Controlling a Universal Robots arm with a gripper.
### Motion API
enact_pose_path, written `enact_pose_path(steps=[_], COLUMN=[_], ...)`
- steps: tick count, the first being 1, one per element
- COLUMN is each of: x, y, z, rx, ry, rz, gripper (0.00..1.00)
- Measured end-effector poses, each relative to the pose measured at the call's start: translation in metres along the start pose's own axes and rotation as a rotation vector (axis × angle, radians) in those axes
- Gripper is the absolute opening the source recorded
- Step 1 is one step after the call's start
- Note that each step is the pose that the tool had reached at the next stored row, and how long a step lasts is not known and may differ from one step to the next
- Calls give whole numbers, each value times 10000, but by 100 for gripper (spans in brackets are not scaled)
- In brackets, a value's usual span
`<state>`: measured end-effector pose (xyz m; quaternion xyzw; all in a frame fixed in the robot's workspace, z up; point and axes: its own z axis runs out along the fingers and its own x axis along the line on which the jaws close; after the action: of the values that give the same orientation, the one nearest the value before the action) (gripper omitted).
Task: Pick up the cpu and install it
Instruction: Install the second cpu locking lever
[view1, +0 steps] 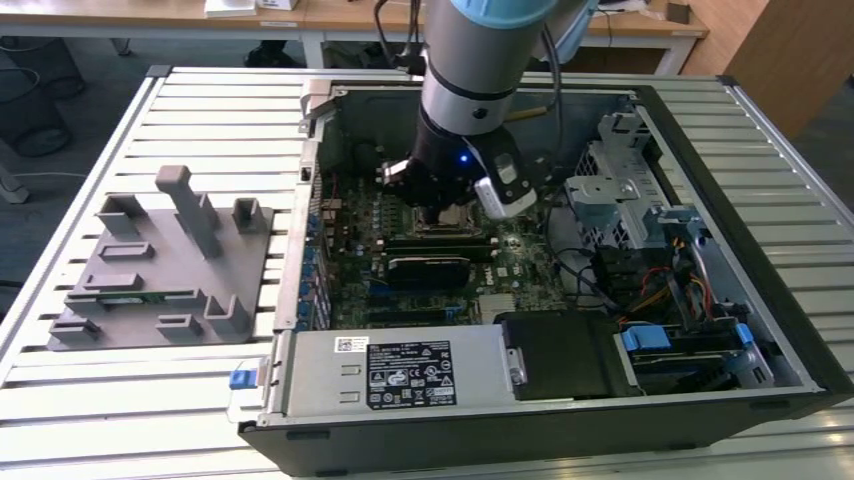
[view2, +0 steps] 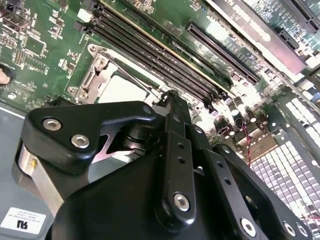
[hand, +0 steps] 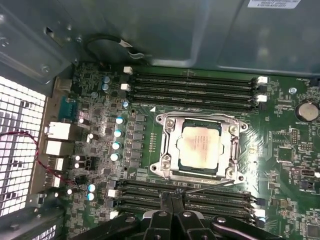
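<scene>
Inspection of the open black computer case (view1: 747, 330) lying on its side on the slatted white metal table (view1: 200, 110): the flat square silvery cpu with a pale rim (hand: 200, 145) lies seated inside the metal-framed socket (hand: 167, 165) on the green motherboard (hand: 290, 165). In the second wrist view the same pale chip face (view2: 122, 87) shows within that frame, just beyond the gripper's tip.

The black two-finger gripper (hand: 172, 197) is poised just outside the socket frame, over the row of dark memory slots (hand: 200, 192) that runs along one side of it. Its fingers are pressed together, tip to tip, and nothing sits between them. I see no contact with the chip; a thin metal wire lever (hand: 210, 185) lies alongside the frame on the gripper's side, and whether the fingertips touch it I cannot tell.

Judgement: placement of the chip appears done, and the work in hand is the fixing stage of installation. I cannot tell whether the socket is clamped down. Any further move close to the socket calls for fine, square alignment and light force, since the chip is loose-fitted and the surrounding board is crowded with small capacitors (hand: 117, 145).

In the exterior view the arm (view1: 461, 100) reaches down into the case, well apart from the grey moulded parts tray (view1: 147, 270) resting on the table beside the case.
</scene>
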<state>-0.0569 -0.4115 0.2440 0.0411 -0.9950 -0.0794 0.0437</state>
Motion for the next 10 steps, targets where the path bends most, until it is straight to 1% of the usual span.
enact_pose_path(steps=[5, 10], x=[-3, 21], y=[-3, -10], z=[59, 118], rx=[0, 1], ry=[11, 12], rz=[2, 3], gripper=[11, 11])
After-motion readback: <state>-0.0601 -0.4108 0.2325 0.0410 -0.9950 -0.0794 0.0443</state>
